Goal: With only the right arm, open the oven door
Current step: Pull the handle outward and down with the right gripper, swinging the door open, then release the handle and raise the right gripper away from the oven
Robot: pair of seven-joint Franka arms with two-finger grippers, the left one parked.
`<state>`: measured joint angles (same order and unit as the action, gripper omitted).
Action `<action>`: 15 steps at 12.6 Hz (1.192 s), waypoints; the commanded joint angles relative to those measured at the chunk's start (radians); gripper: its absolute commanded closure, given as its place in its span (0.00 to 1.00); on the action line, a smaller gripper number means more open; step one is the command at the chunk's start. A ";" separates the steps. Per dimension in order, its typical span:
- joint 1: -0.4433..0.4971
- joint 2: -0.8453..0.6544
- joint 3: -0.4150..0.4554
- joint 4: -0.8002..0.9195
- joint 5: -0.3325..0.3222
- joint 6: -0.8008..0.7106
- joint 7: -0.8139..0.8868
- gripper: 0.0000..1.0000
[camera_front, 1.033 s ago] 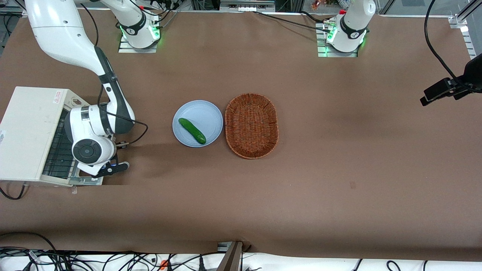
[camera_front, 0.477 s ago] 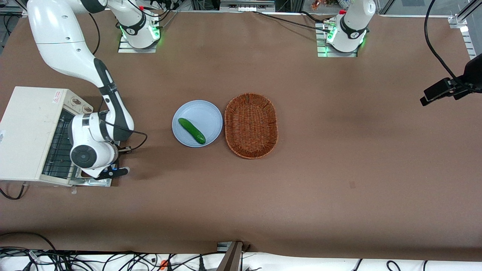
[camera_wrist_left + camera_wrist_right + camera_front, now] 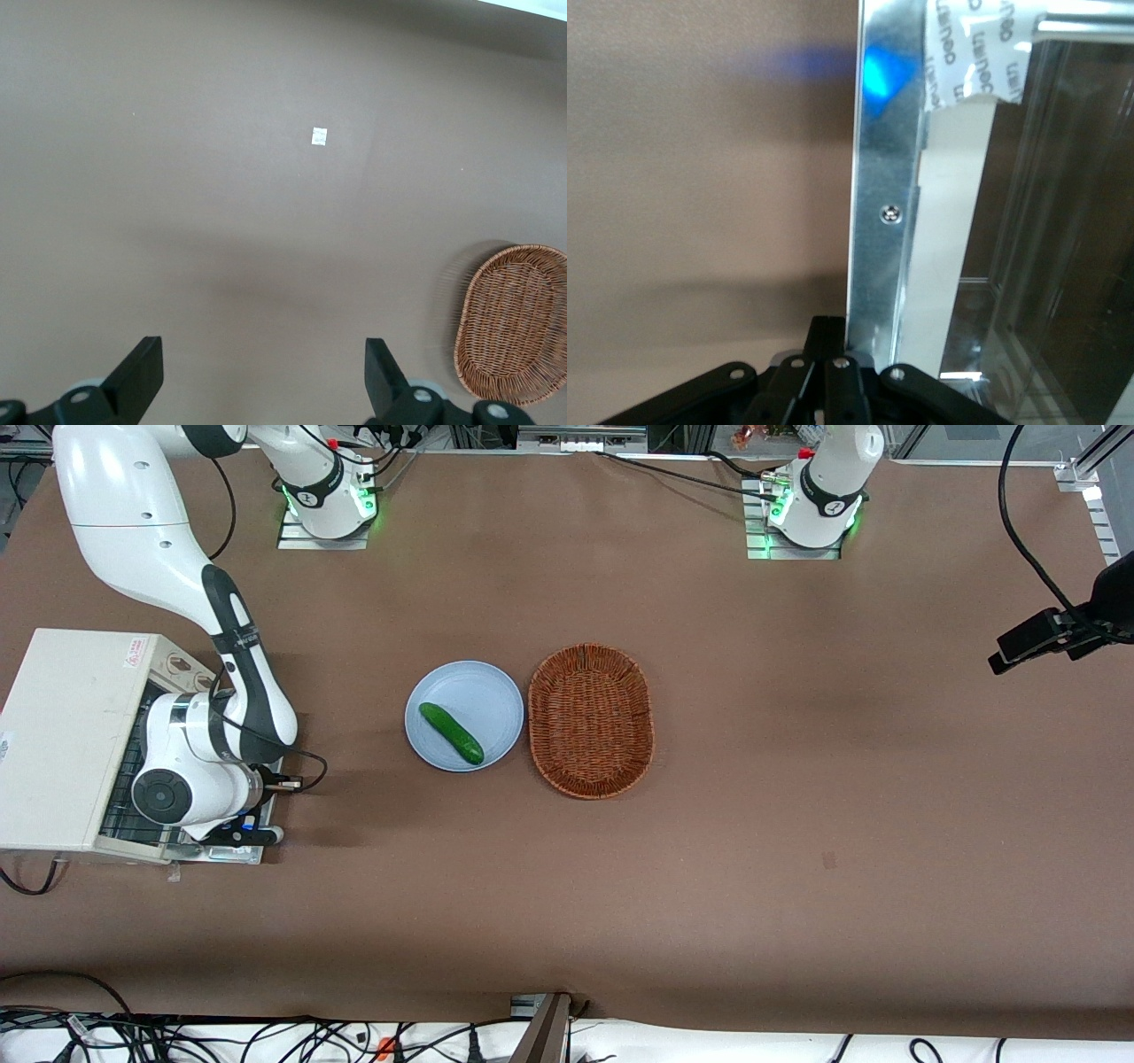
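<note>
While one oven door (image 3: pixel 232 854) lies flat, tool (image 3: pixel 237 834) above it, grip unclear.

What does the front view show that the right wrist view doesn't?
Only the front view shows the whole scene: the oven, the right arm over the lowered door, the plate with a cucumber on it, and the basket beside the plate.

Only the right wrist view shows close detail: a screw in the door's metal frame, a blue glow on it, and its glass.

Both show the door, the table and the gripper, which sits at the door's edge.
</note>
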<state>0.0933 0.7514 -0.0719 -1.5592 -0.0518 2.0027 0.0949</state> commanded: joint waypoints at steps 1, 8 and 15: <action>0.032 -0.014 -0.026 -0.016 -0.008 -0.068 0.089 1.00; 0.063 -0.041 -0.028 0.088 0.040 -0.213 0.111 0.87; 0.055 -0.223 -0.037 0.087 0.043 -0.263 -0.104 0.00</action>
<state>0.1469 0.5906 -0.0976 -1.4538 -0.0323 1.7817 0.0552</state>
